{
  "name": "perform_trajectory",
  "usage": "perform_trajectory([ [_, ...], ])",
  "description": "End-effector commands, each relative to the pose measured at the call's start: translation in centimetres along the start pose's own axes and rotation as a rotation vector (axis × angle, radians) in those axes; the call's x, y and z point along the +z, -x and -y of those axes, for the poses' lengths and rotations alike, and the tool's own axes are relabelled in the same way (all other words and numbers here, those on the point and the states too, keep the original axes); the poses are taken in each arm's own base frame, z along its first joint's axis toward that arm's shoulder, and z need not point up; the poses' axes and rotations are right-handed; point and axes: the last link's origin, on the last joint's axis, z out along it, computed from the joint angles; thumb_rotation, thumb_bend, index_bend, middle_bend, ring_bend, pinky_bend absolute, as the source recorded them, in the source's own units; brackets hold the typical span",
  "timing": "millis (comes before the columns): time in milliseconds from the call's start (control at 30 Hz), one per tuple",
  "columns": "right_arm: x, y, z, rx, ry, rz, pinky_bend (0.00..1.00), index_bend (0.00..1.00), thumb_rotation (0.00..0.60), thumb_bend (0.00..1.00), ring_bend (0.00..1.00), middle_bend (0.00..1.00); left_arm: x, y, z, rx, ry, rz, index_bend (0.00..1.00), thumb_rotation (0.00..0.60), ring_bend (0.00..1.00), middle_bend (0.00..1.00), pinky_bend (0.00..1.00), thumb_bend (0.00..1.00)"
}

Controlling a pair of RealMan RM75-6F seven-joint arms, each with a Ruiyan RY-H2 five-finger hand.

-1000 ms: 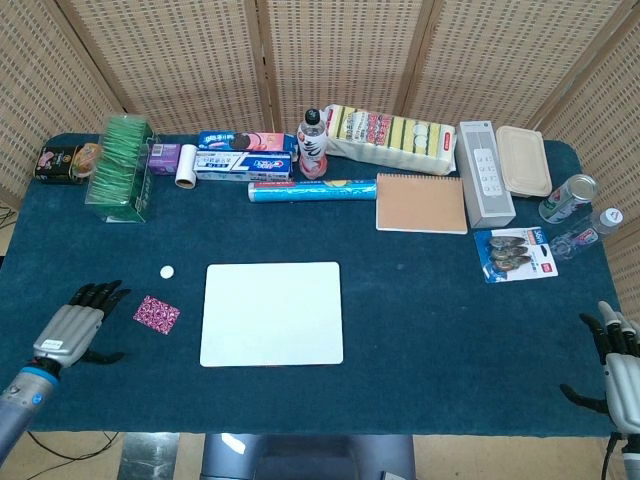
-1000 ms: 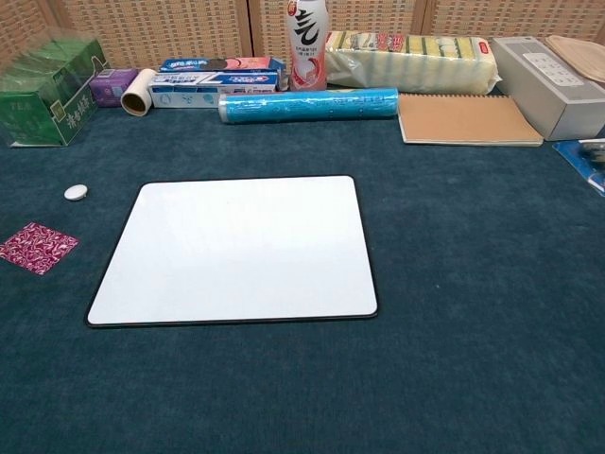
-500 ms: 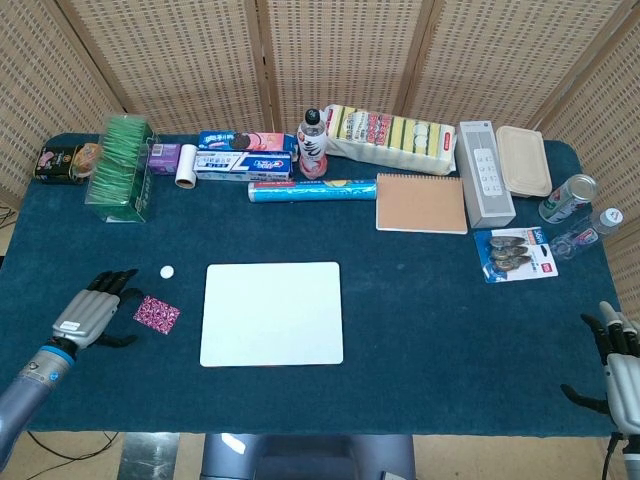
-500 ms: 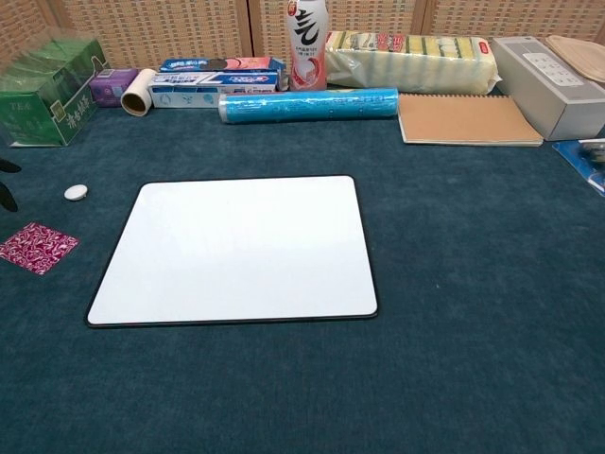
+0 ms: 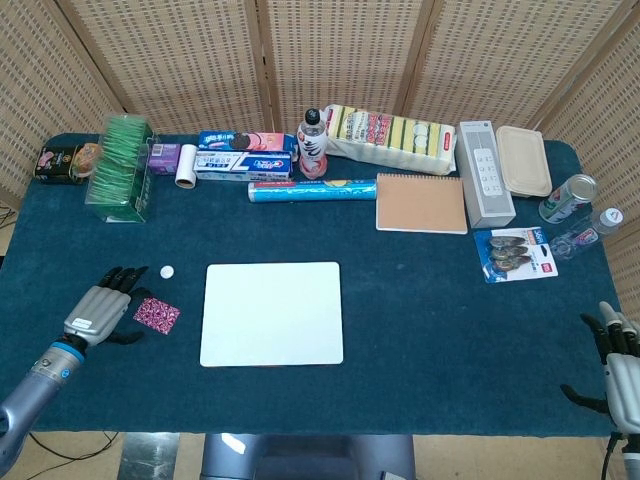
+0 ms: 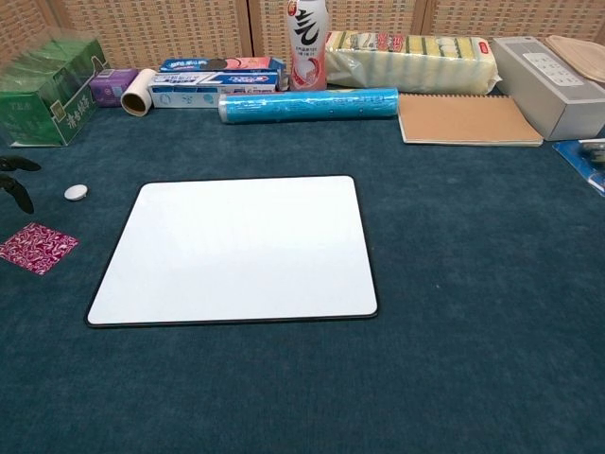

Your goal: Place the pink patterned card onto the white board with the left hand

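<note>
Pink patterned card point(image 5: 156, 314), a thin flat square with a dark magenta print, lies on the teal felt-like tablecloth point(image 5: 420, 290), just left of the glossy white rectangular board with rounded corners and a dark rim point(image 5: 272, 313). Not yet picked up; grasp, carry and placement all remain. My left hand point(image 5: 98, 310), grey metal back with black fingers, hovers just beside the card's left edge, fingers spread, holding nothing. My right hand point(image 5: 620, 365) sits idle at the far right edge, fingers apart.
</note>
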Motion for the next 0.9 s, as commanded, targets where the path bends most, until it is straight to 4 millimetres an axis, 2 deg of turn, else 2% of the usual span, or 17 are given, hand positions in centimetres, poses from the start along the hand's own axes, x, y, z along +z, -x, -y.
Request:
perform_trajectory([
  [33, 0.0, 0.0, 0.0, 0.001, 0.001, -0.001, 0.0, 0.11, 0.6, 0.01, 0.0, 0.0, 0.4, 0.1, -0.4, 0.06, 0.021, 0.0, 0.28, 0.6, 0.0, 0.0, 0.0, 0.19],
  [367, 0.0, 0.0, 0.0, -0.003, 0.005, -0.001, 0.0, 0.11, 0.6, 0.01, 0.0, 0.0, 1.7, 0.5, -1.4, 0.112, 0.032, 0.03, 0.27, 0.6, 0.0, 0.0, 0.0, 0.19],
  [833, 0.0, 0.0, -0.1, 0.0, 0.008, -0.004, 0.0, 0.11, 0.6, 0.01, 0.0, 0.0, 2.1, 0.9, -2.0, 0.113, 0.028, 0.051, 0.28, 0.6, 0.0, 0.0, 0.0, 0.2],
  [900, 0.0, -0.1, -0.1, 0.0, 0.009, -0.005, 0.0, 0.11, 0.6, 0.01, 0.0, 0.0, 2.2, 0.8, -2.1, 0.117, 0.027, 0.05, 0.31, 0.6, 0.0, 0.0, 0.0, 0.22],
])
